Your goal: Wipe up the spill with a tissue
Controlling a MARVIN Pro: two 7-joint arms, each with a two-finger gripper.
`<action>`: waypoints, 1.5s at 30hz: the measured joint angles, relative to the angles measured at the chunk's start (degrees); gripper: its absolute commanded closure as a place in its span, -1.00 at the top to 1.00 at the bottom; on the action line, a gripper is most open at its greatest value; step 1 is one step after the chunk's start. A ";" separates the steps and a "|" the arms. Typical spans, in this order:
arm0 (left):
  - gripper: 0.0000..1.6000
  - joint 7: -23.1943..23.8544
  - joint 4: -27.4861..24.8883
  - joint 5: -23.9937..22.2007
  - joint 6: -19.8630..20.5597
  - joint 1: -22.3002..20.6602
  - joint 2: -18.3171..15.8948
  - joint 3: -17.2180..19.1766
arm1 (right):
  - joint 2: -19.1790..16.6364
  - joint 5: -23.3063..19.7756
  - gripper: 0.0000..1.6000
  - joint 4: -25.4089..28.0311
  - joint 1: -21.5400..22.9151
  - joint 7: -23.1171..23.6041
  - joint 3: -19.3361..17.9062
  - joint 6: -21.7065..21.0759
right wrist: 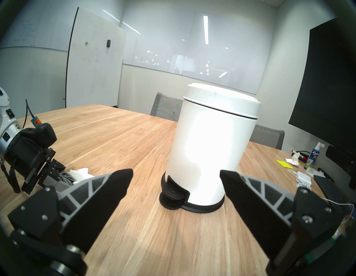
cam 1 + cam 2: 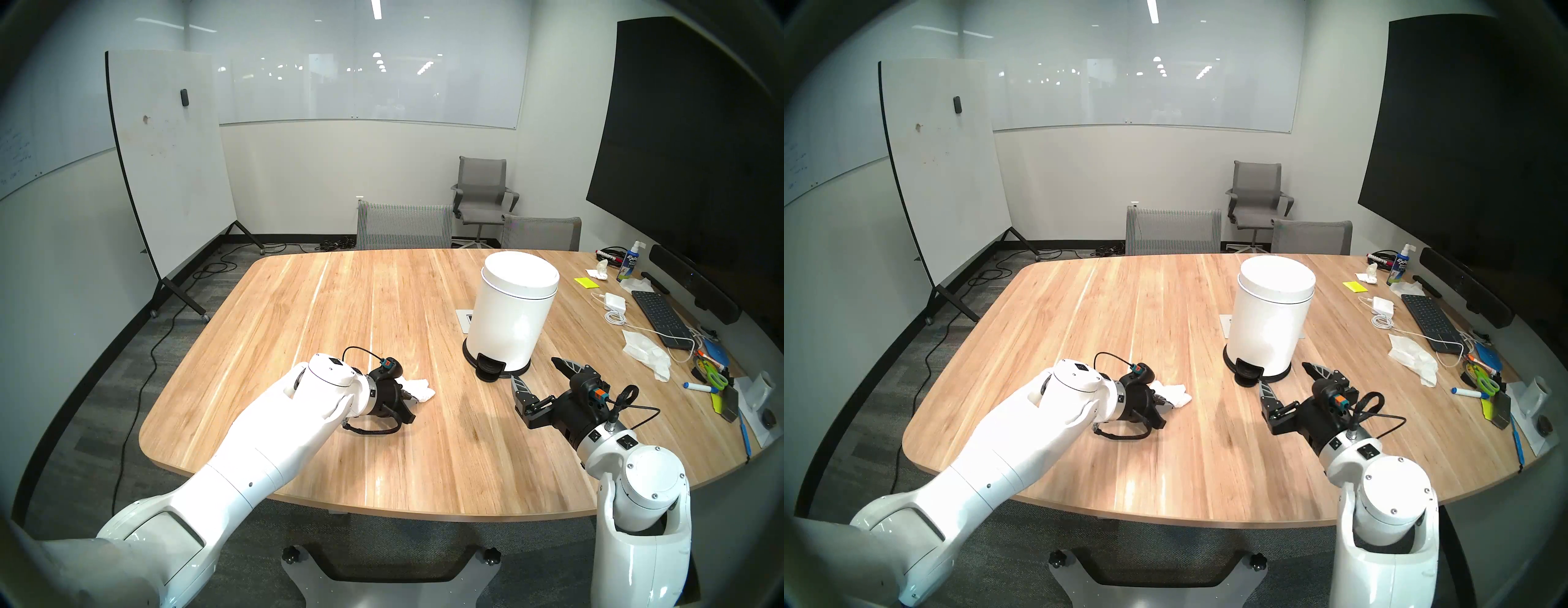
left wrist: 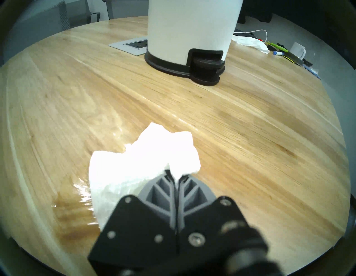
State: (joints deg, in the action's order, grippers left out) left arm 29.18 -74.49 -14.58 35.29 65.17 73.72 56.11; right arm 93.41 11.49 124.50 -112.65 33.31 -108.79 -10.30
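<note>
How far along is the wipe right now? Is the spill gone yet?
Done: the left gripper is shut on the tissue, which is down on the table.
In hand: wiping; a wet amber smear shows beside the tissue.
Left: clear that smear. The right gripper is open and empty, facing the closed pedal bin.

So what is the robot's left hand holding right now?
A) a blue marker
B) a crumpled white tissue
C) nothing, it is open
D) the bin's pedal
B: the left hand is shut on a crumpled white tissue, pressed to the wooden table beside a wet amber smear.
</note>
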 measured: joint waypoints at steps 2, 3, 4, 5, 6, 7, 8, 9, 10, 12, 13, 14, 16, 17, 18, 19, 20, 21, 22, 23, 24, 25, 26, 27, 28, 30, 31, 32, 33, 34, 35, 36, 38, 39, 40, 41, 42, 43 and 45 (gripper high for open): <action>-1.00 -0.31 0.91 -0.10 -0.10 -0.56 0.38 0.29 | 0.00 0.00 1.00 0.00 0.00 0.00 0.00 0.00; -1.00 -0.40 1.18 -0.13 -0.13 -0.73 0.49 0.38 | 0.00 0.00 1.00 0.00 0.00 0.00 0.00 0.00; -1.00 -0.51 1.53 -0.17 -0.19 -0.98 0.64 0.51 | 0.00 0.00 1.00 0.00 0.00 0.00 0.00 0.00; -1.00 -0.65 1.97 -0.22 -0.25 -1.29 0.81 0.68 | 0.00 0.00 1.00 0.00 0.00 0.00 0.00 0.00; -1.00 -0.74 2.38 -0.27 -0.32 -1.58 0.95 0.84 | 0.00 0.00 1.00 -0.01 0.00 0.00 0.00 0.00; -1.00 -0.84 2.80 -0.33 -0.38 -1.87 1.09 0.99 | 0.00 0.00 1.00 -0.01 0.00 0.00 0.00 0.00; -1.00 -0.91 3.20 -0.40 -0.46 -2.15 1.20 1.14 | 0.00 0.00 1.00 -0.01 0.00 0.00 0.00 0.00; -1.00 -0.97 3.64 -0.46 -0.55 -2.44 1.31 1.30 | 0.00 0.00 1.00 -0.01 0.00 0.00 0.00 0.00; -1.00 -1.06 4.38 -0.57 -0.73 -2.95 1.45 1.61 | 0.00 0.00 1.00 -0.01 0.00 0.00 0.00 0.00; -1.00 -1.06 4.79 -0.67 -0.83 -3.24 1.49 1.82 | 0.00 0.00 1.00 -0.01 0.00 0.00 0.00 0.00; -1.00 -1.02 5.08 -0.77 -0.92 -3.46 1.49 2.00 | 0.00 0.00 1.00 -0.01 0.00 0.00 0.00 0.00; -1.00 -0.88 5.24 -0.87 -0.97 -3.63 1.48 2.19 | 0.00 0.00 1.00 -0.01 0.00 0.00 0.00 0.00; -1.00 -0.41 5.23 -1.12 -1.03 -3.83 1.34 2.57 | 0.00 0.00 1.00 -0.01 0.00 0.00 0.00 0.00; -1.00 -0.15 5.15 -1.25 -1.04 -3.90 1.21 2.76 | 0.00 0.00 1.00 -0.01 0.00 0.00 0.00 0.00; -1.00 0.11 5.05 -1.39 -1.06 -3.96 1.03 2.96 | 0.00 0.00 1.00 -0.01 0.00 0.00 0.00 0.00; -1.00 0.46 4.89 -1.54 -1.06 -4.01 0.71 3.27 | 0.00 0.00 1.00 -0.01 0.00 0.00 0.00 0.00; -1.00 0.70 4.80 -1.66 -1.06 -4.03 0.44 3.53 | 0.00 0.00 1.00 -0.01 0.00 0.00 0.00 0.00; -1.00 0.88 4.74 -1.79 -1.06 -4.04 0.19 3.76 | 0.00 0.00 1.00 -0.01 0.00 0.00 0.00 0.00; -1.00 1.10 4.69 -1.92 -1.06 -4.04 -0.10 4.03 | 0.00 0.00 1.00 -0.01 0.00 0.00 0.00 0.00; -1.00 1.36 4.63 -2.08 -1.04 -4.04 -0.42 4.34 | 0.00 0.00 1.00 -0.01 0.00 0.00 0.00 0.00; -1.00 1.59 4.55 -2.26 -1.00 -4.04 -0.72 4.63 | 0.00 0.00 1.00 -0.01 0.00 0.00 0.00 0.00; -1.00 1.87 4.34 -2.47 -0.87 -4.02 -1.09 5.01 | 0.00 0.00 1.00 -0.01 0.00 0.00 0.00 0.00; -1.00 2.11 4.07 -2.66 -0.70 -4.00 -1.42 5.33 | 0.00 0.00 1.00 -0.01 0.00 0.00 0.00 0.00; -1.00 2.40 3.61 -2.89 -0.39 -3.93 -1.82 5.70 | 0.00 0.00 1.00 -0.01 0.00 0.00 0.00 0.00; -1.00 2.68 3.03 -3.14 0.00 -3.82 -2.21 6.03 | 0.00 0.00 1.00 -0.01 0.00 0.00 0.00 0.00; -1.00 3.28 1.54 -3.65 0.86 -3.48 -2.99 6.70 | 0.00 0.00 1.00 -0.01 0.00 0.00 0.00 0.00; -1.00 3.67 0.72 -3.92 1.28 -3.30 -3.40 7.02 | 0.00 0.00 1.00 -0.01 0.00 0.00 0.00 0.00; -1.00 4.16 -0.22 -4.26 1.75 -3.05 -3.84 7.33 | 0.00 0.00 1.00 -0.01 0.00 0.00 0.00 0.00; -1.00 4.55 -1.02 -4.53 2.11 -2.82 -4.17 7.55 | 0.00 0.00 1.00 -0.01 0.00 0.00 0.00 0.00; -1.00 4.89 -1.72 -4.76 2.44 -2.59 -4.44 7.72 | 0.00 0.00 1.00 -0.01 0.00 0.00 0.00 0.00; -1.00 5.30 -2.59 -5.05 2.85 -2.30 -4.77 7.91 | 0.00 0.00 1.00 -0.01 0.00 0.00 0.00 0.00; -1.00 5.68 -3.48 -5.31 3.28 -1.99 -5.07 8.08 | 0.00 0.00 1.00 -0.01 0.00 0.00 0.00 0.00; -1.00 6.25 -4.65 -5.68 3.82 -1.57 -5.45 8.28 | 0.00 0.00 1.00 -0.01 0.00 0.00 0.00 0.00; -1.00 6.57 -5.43 -5.92 4.18 -1.29 -5.70 8.38 | 0.00 0.00 1.00 -0.01 0.00 0.00 0.00 0.00; -1.00 6.87 -6.26 -6.15 4.59 -0.99 -5.92 8.51 | 0.00 0.00 1.00 -0.01 0.00 0.00 0.00 0.00; -1.00 7.17 -7.07 -6.38 5.01 -0.71 -6.15 8.61 | 0.00 0.00 1.00 -0.01 0.00 0.00 0.00 0.00; -1.00 7.55 -8.24 -6.70 5.64 -0.29 -6.46 8.79 | 0.00 0.00 1.00 -0.01 0.00 0.00 0.00 0.00; -1.00 7.73 -8.82 -6.86 5.96 -0.07 -6.60 8.88 | 0.00 0.00 1.00 -0.01 0.00 0.00 0.00 0.00; -1.00 8.12 -10.52 -7.35 7.19 0.58 -7.02 9.18 | 0.00 0.00 1.00 -0.01 0.00 0.00 0.00 0.00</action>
State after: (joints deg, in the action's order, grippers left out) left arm 37.29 -85.01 -21.93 42.48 65.75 66.70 65.28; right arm 93.41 11.48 124.50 -112.64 33.31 -108.79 -10.30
